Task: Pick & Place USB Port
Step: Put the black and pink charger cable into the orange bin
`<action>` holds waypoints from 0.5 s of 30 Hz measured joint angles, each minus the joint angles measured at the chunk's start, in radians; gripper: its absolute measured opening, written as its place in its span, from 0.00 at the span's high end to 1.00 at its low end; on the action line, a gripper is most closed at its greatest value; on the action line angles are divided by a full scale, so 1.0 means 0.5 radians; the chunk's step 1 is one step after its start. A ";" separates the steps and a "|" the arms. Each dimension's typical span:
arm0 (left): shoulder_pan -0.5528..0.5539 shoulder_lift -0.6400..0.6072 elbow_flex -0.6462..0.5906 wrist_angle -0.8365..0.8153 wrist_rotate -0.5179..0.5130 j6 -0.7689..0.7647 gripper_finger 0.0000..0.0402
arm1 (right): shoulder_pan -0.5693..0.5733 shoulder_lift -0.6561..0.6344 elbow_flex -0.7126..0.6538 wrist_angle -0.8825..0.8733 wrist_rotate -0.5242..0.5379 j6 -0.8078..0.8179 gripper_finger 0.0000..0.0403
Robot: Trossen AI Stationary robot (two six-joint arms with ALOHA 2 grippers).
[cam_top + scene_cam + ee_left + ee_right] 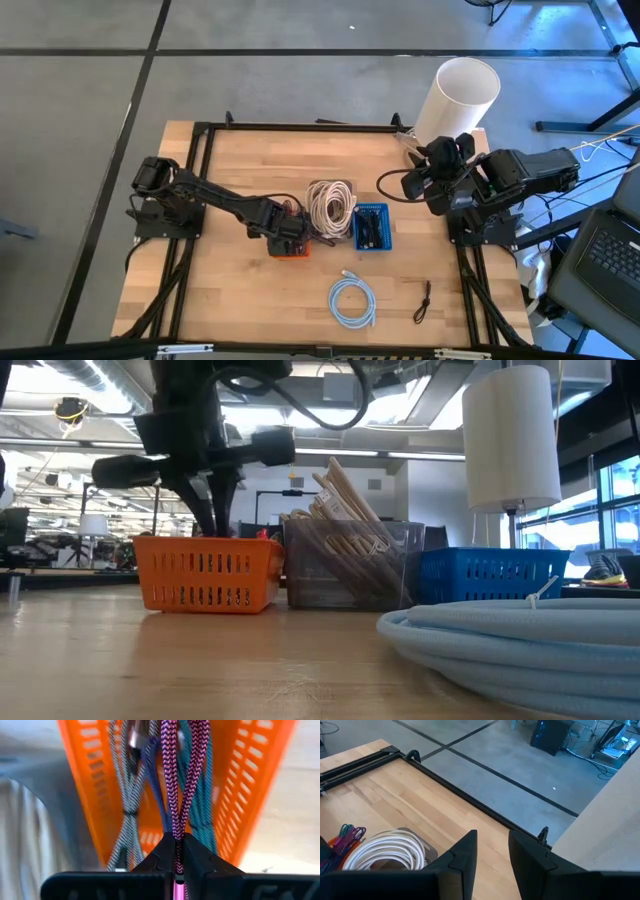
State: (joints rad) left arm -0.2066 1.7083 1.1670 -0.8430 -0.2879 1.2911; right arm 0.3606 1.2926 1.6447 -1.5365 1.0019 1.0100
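Observation:
An orange basket (290, 247) holds several braided cables; the left wrist view shows pink (172, 780), teal and grey ones lying in it (240, 790). My left gripper (178, 851) reaches down into that basket (210, 570) and is shut on the pink cable. My right gripper (492, 851) is open, raised at the table's right side near a white cylinder (458, 95). A clear bin with a white cable coil (330, 205) and a blue basket (372, 227) stand beside the orange one. My left gripper pinches the pink braided cable (176, 837) between its two fingertips, coming from above and pointing down into the orange basket. Two strands of the pink cable run out from the fingers along the basket's floor among the other cables.
A light-blue coiled cable (352, 300) lies near the table's near edge, large in the low view (520, 635). A small black cable (424, 298) lies to its right. Black frame rails (300, 127) edge the table. The clear bin (345, 565) holds a white cable coil.

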 joint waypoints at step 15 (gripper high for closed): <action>0.002 0.075 -0.028 0.185 0.075 -0.199 0.91 | 0.000 0.000 0.000 0.038 0.000 0.005 0.72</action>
State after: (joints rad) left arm -0.2058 1.7458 1.1530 -0.7504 -0.2506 1.1917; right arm 0.3606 1.2926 1.6447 -1.5173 1.0019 1.0126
